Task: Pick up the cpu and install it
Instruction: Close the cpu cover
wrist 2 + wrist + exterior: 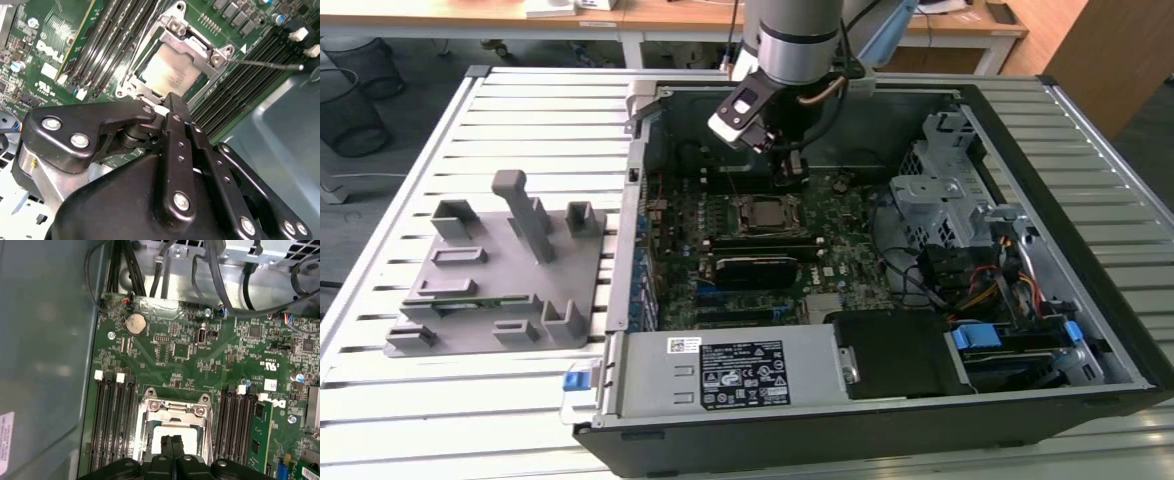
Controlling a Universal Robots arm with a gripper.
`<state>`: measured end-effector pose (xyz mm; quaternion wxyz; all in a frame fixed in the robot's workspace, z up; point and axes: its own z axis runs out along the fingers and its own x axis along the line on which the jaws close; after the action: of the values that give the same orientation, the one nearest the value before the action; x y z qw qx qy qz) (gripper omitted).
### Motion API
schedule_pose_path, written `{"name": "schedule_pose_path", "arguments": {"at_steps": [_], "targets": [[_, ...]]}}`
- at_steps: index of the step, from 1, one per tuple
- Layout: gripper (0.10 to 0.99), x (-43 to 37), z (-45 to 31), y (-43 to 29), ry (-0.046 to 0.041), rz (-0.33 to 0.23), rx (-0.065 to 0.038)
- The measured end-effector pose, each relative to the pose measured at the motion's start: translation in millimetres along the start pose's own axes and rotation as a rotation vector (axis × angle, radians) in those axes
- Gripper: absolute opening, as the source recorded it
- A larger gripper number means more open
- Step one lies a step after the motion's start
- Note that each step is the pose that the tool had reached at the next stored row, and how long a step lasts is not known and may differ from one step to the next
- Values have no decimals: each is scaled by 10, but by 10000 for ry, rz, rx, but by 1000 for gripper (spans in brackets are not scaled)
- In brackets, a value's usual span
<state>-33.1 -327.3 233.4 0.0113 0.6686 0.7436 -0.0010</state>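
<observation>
Second wrist view: the cpu [170, 75] lies flat in its socket on the motherboard [200, 370], pale metal top up, ringed by the metal socket frame [176, 25]. It looks square to the frame, though whether it sits fully down I cannot tell.

Gripper [172, 100] hangs just over the near edge of the socket. Both wrist views show its fingers closed together with nothing between them; the chip is not in its grasp.

A thin lever rod [265, 63] sticks out sideways from the frame across the memory slots [120, 35]. I judge it unlatched.

Step in hand, as I read it: the pick and the placing are done, and the locking-down is not yet done. Any further contact here calls for a light, straight-down touch, so as not to shift the chip in its seat.

Exterior view: the arm reaches into the open computer case [1107, 300]. The grey holder [494, 290] sits well apart on the slatted table [520, 100].
</observation>
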Motion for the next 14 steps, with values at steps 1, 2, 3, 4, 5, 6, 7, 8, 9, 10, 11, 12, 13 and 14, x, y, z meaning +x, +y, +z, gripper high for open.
{"name": "schedule_pose_path", "arguments": {"at_steps": [1,2,3,4,5,6,7,8,9,10,11,12,13,14], "targets": [[106,-6,8,-6,1,-1,0],[106,-11,17,-12,2,0,-1],[106,-13,24,-19,2,0,-1],[106,-14,31,-25,2,0,-2],[106,-13,37,-33,2,0,-1],[106,-12,42,-41,2,0,-1],[106,-11,46,-51,1,0,-1],[106,-10,50,-66,0,0,0],[106,-8,54,-84,0,-1,1],[106,-5,57,-105,0,-1,0],[106,-3,61,-124,1,0,-1],[106,-1,65,-144,1,0,-1],[106,1,69,-160,2,0,-1],[106,3,75,-174,2,-1,-2]]}}
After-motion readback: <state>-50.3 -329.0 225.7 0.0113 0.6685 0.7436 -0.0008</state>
